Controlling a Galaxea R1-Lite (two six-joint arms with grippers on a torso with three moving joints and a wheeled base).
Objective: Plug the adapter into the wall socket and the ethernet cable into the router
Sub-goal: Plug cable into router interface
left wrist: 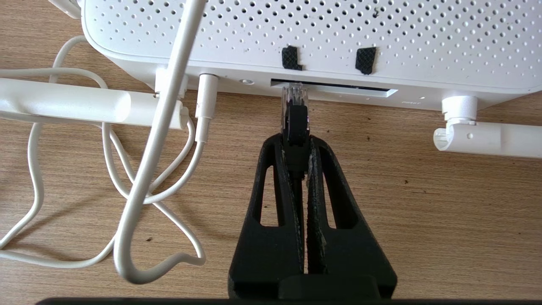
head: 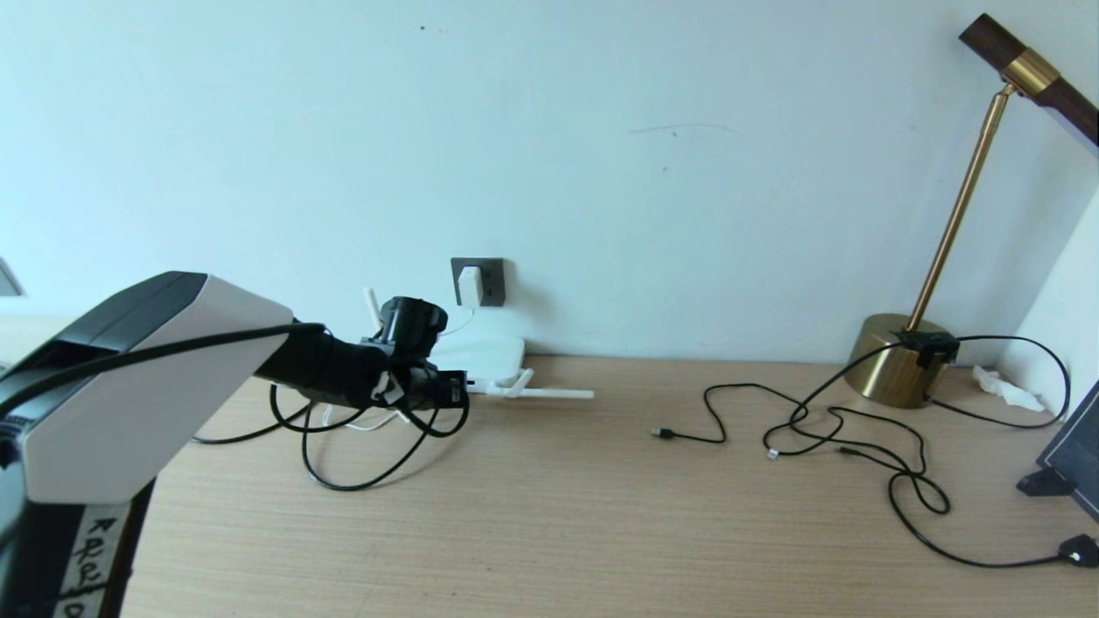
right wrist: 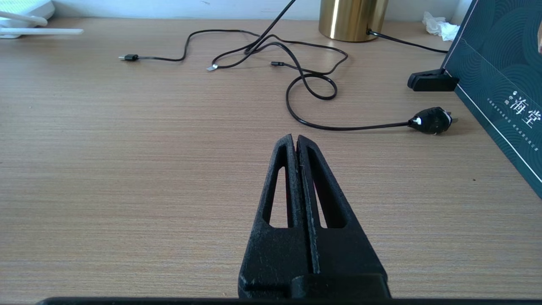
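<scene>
Wood-grain worktop (head: pixel 549 515) is seen running back to a pale wall. Nearest, the right gripper (right wrist: pixel 295 140) is held low over bare wood, its fingers pressed together on nothing. Toward the worktop's far left, the left gripper (left wrist: pixel 297 140) is closed on the ethernet cable (left wrist: pixel 295 120), whose black plug is pinched between the fingertips with its clear tip projecting beyond them, right at the dark port slot in the router (left wrist: pixel 338 38); whether it is seated cannot be told. Behind the router, at the far edge, the adapter (head: pixel 470 286) is seen plugged into the wall socket (head: pixel 491 283).
</scene>
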